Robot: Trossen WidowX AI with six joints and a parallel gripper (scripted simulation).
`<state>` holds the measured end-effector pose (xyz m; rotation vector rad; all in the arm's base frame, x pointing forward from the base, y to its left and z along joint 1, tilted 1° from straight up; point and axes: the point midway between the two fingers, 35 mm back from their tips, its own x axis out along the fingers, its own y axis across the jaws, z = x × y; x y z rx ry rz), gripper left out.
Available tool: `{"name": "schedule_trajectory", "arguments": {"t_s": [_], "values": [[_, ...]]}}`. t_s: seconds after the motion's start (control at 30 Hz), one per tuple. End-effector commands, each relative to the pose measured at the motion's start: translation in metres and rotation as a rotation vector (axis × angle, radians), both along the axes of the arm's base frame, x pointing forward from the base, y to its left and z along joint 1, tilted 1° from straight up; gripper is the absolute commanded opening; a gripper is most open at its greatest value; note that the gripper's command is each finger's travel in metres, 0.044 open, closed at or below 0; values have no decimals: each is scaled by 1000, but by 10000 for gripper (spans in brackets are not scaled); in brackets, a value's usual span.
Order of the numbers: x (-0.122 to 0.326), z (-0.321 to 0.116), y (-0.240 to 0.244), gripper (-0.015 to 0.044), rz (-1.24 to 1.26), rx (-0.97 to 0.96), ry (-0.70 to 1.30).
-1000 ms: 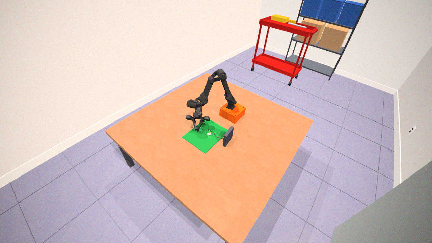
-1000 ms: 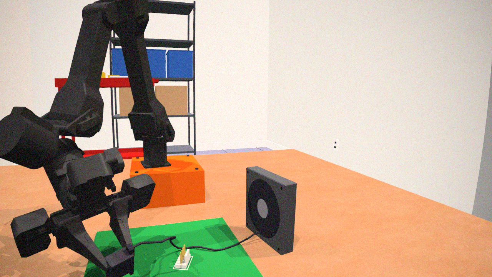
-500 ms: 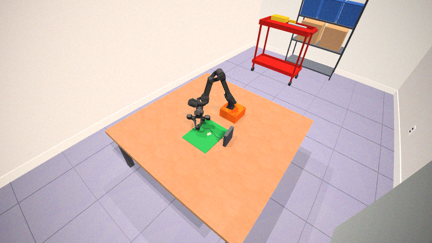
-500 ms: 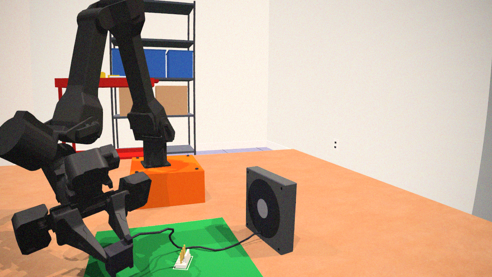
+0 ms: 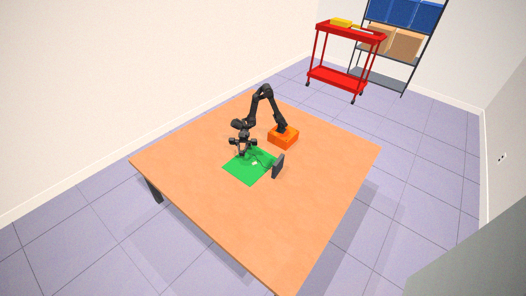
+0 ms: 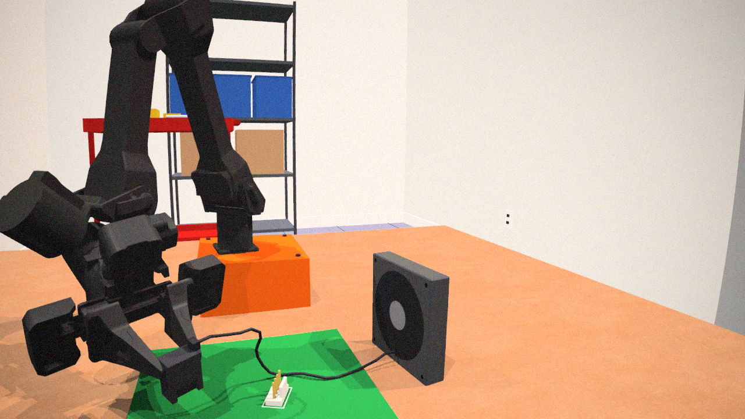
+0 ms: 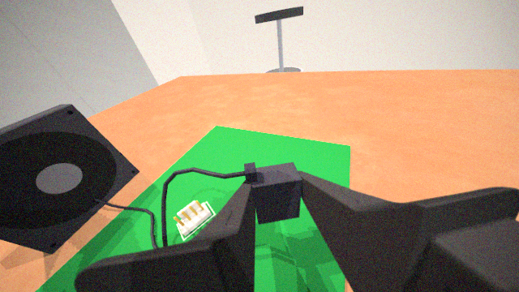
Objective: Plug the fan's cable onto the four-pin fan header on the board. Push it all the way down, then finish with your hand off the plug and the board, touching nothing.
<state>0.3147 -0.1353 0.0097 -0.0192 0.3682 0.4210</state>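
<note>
My gripper (image 5: pixel 241 153) (image 6: pixel 179 359) (image 7: pixel 273 181) is shut on the fan cable's dark block-shaped plug (image 6: pixel 183 370) (image 7: pixel 277 199), held above the green board (image 5: pixel 235 172) (image 6: pixel 229 359) (image 7: pixel 227 146). The white four-pin header (image 5: pixel 254 162) (image 6: pixel 277 396) (image 7: pixel 195 219) stands on the board with its gold pins bare. It is right of the plug in the exterior view and left of it in the wrist view. The black cable (image 6: pixel 318 376) (image 7: pixel 164 207) runs from the plug to the fan (image 5: pixel 277 166) (image 6: pixel 411 318) (image 7: pixel 61 154), bending up in a loop near the header.
The fan stands upright at the board's edge. The orange arm base (image 5: pixel 283 137) (image 6: pixel 260 286) sits behind the board on the wooden table (image 5: pixel 294 206) (image 6: pixel 546 338) (image 7: pixel 405 122). A red cart (image 5: pixel 342 79) and a shelf rack (image 5: pixel 389 81) stand beyond the table.
</note>
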Motion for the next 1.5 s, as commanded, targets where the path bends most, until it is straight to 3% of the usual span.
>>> {"name": "schedule_trajectory", "arguments": {"t_s": [0.0,0.9,1.47], "values": [[-6,1,2,0,6,15,-29],[-36,16,13,0,61,28,-218],[-34,23,12,0,59,20,-212]]}}
